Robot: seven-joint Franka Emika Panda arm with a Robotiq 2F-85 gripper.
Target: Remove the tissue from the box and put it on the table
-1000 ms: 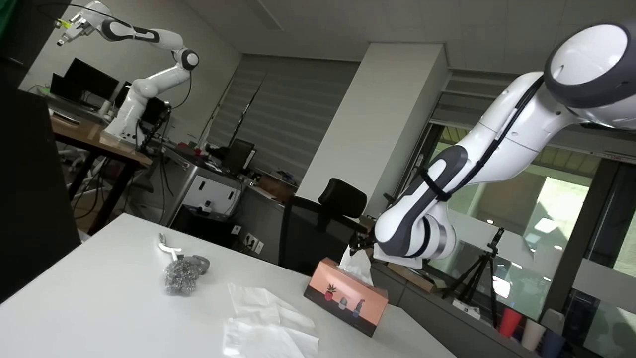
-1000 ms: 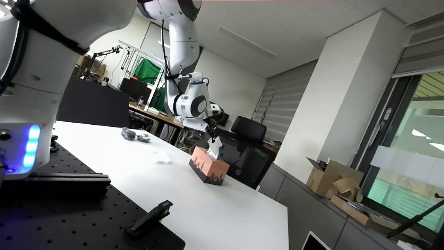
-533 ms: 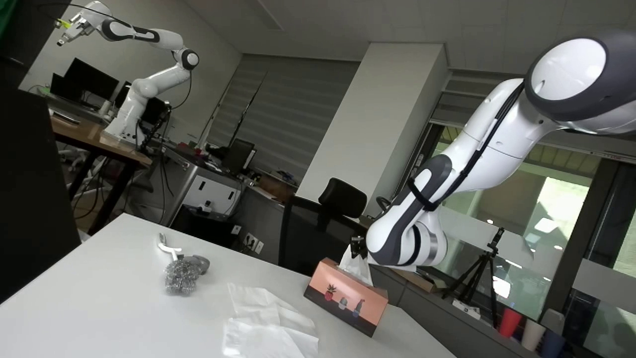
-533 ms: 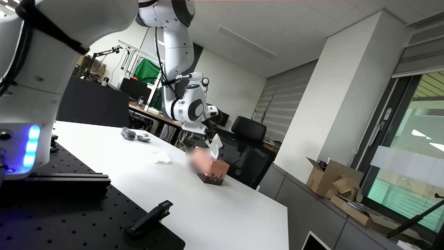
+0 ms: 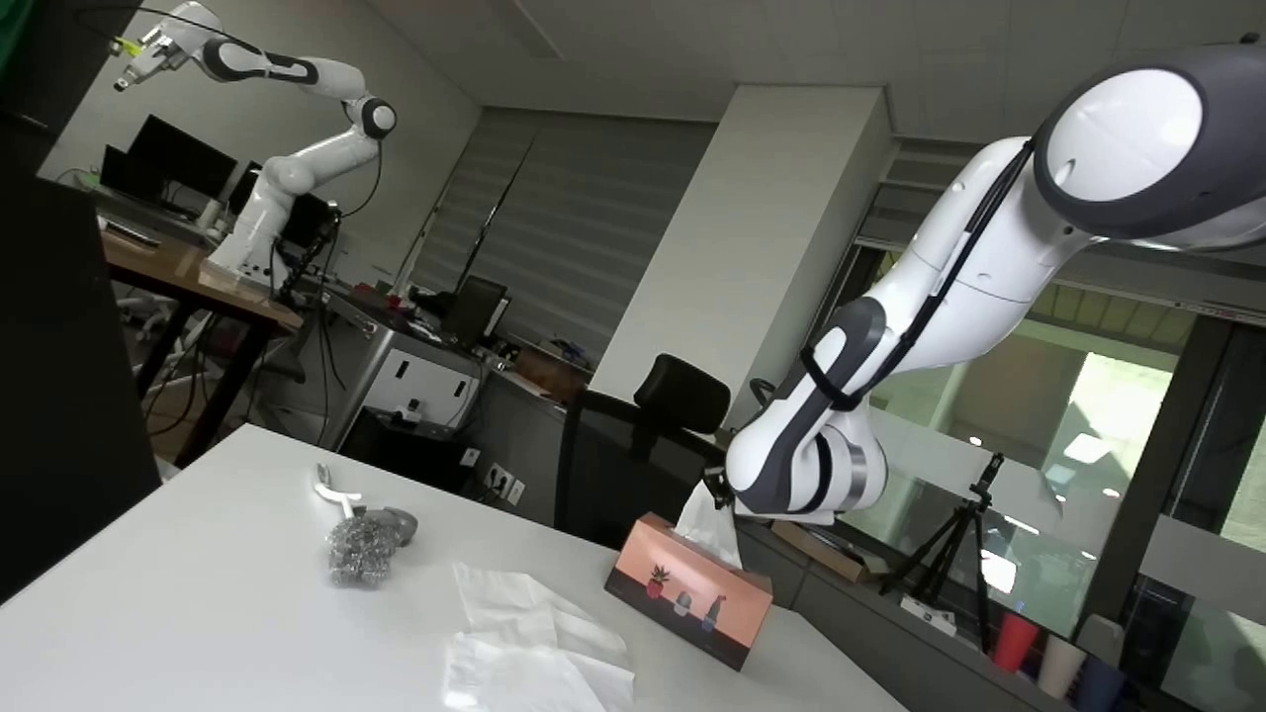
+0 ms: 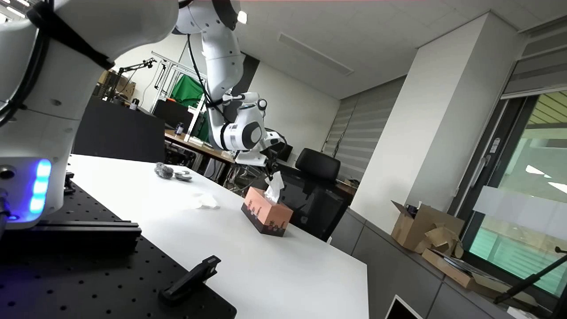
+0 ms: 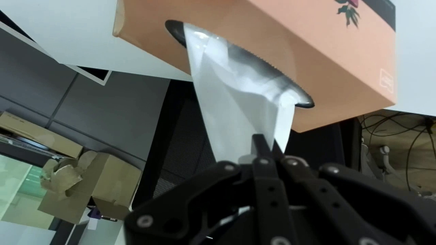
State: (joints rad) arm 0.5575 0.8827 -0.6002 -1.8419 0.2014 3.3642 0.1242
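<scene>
A white tissue (image 7: 235, 105) rises out of the slot of the orange tissue box (image 7: 340, 92) in the wrist view. My gripper (image 7: 270, 146) is shut on the tissue, and its folded upper part runs in between the fingers. The tissue's lower end is still inside the slot. In an exterior view the box (image 5: 687, 593) stands upright near the table's edge, with my gripper (image 5: 719, 485) above it at the top of the tissue (image 5: 709, 529). Another exterior angle shows the tissue (image 6: 274, 186) standing taut above the box (image 6: 266, 215).
Loose white tissues (image 5: 539, 623) lie flat on the table (image 5: 247, 633) beside the box. Farther along are a steel-wool scrubber (image 5: 361, 549) and a grey-and-white tool (image 5: 336, 489). A black chair (image 5: 633, 455) stands behind the table edge. A black clamp (image 6: 190, 279) sits near the arm's base.
My gripper has come down around the tissue's top and its fingers have closed on it. The arm has risen slightly since half a second ago. The box stays put.
</scene>
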